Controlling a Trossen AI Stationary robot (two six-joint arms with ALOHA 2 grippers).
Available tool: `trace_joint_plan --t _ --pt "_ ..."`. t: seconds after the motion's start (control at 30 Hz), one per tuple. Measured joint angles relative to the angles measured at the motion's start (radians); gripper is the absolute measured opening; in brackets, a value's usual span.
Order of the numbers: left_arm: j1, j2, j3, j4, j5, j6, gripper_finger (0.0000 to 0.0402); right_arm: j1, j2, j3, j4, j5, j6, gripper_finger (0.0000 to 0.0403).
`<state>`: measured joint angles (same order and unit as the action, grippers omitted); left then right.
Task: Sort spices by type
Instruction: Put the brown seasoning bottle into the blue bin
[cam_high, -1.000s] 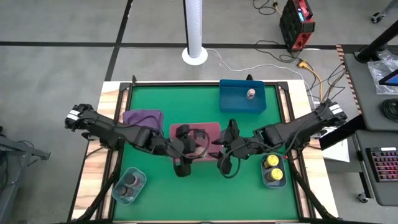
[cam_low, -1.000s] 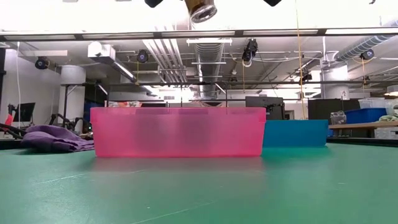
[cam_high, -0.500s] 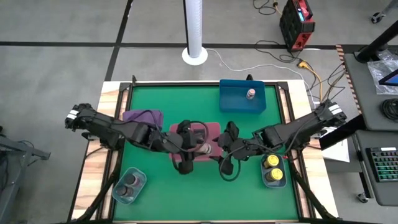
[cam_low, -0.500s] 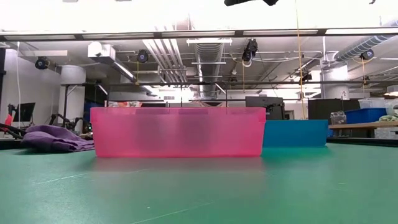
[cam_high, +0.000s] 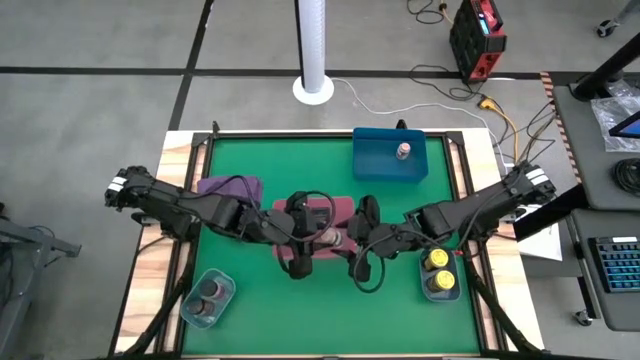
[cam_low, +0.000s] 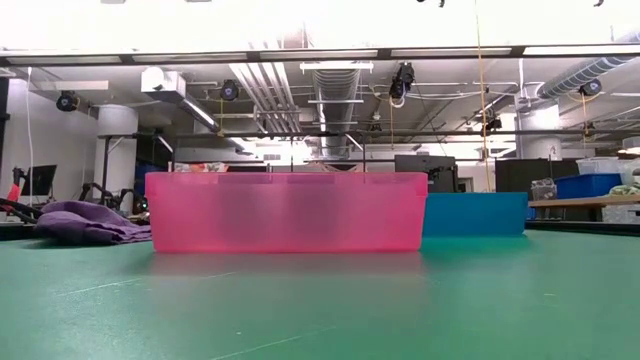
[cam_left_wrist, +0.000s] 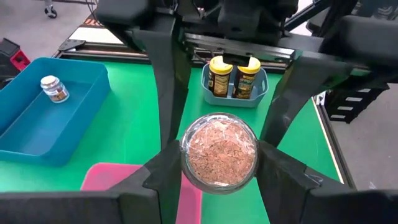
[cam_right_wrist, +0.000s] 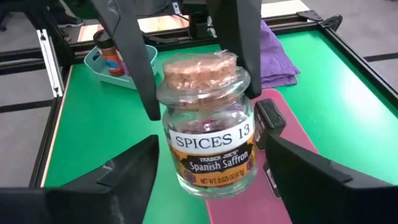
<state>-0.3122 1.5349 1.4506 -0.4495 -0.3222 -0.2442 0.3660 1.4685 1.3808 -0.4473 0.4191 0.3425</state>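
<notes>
Your left gripper (cam_high: 322, 238) clamps a cork-topped jar (cam_high: 327, 238) over the pink tray (cam_high: 340, 207) at mid-table in the high view; your right gripper (cam_high: 352, 238) faces it just beside the jar, fingers spread apart. A second pale jar (cam_high: 403, 151) stands in the blue tray (cam_high: 375, 160) at the far edge, two yellow-capped jars (cam_high: 436, 271) sit in a small tray near the right arm, and two dark shakers (cam_high: 206, 298) in another near the left arm.

Looking level, you see the pink tray (cam_low: 285, 212) with the blue one (cam_low: 475, 213) behind and a purple cloth at left; no gripper shows.

From your left wrist, the fingers (cam_left_wrist: 165, 171) press the jar's (cam_left_wrist: 218, 153) sides, its cork top toward the camera.

From your right wrist, the jar (cam_right_wrist: 207, 127), labelled Spanish Saffron, sits between the left gripper's fingers (cam_right_wrist: 134, 59), while your own fingers (cam_right_wrist: 124, 174) stand wide of it.
</notes>
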Motion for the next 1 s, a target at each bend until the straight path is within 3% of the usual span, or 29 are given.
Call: trace_joint_plan --t 0.1,0.27,0.5,0.73,0.9,1.0 --pt "0.000 0.000 0.002 0.000 0.000 0.001 0.0153 0.000 0.005 0.000 0.012 0.000 -0.004 0.0251" --pt "0.000 0.000 0.003 0.004 0.000 0.015 0.0188 0.000 0.007 0.000 0.012 0.000 -0.014 0.0180" --pt "0.002 -0.015 0.008 -0.033 -0.008 0.047 0.0200 0.000 -0.013 0.000 -0.022 0.006 0.013 0.0180" --pt "0.003 -0.105 0.002 -0.051 -0.065 0.053 0.0202 0.076 -0.088 -0.024 -0.182 0.204 0.118 0.0180" --pt "0.003 -0.128 -0.006 0.060 -0.064 0.069 0.0203 0.157 -0.139 -0.106 0.031 0.389 0.053 0.0180" --pt "0.003 -0.122 -0.007 0.208 0.047 0.127 0.0203 0.180 -0.140 -0.158 0.266 0.420 -0.076 0.0180"
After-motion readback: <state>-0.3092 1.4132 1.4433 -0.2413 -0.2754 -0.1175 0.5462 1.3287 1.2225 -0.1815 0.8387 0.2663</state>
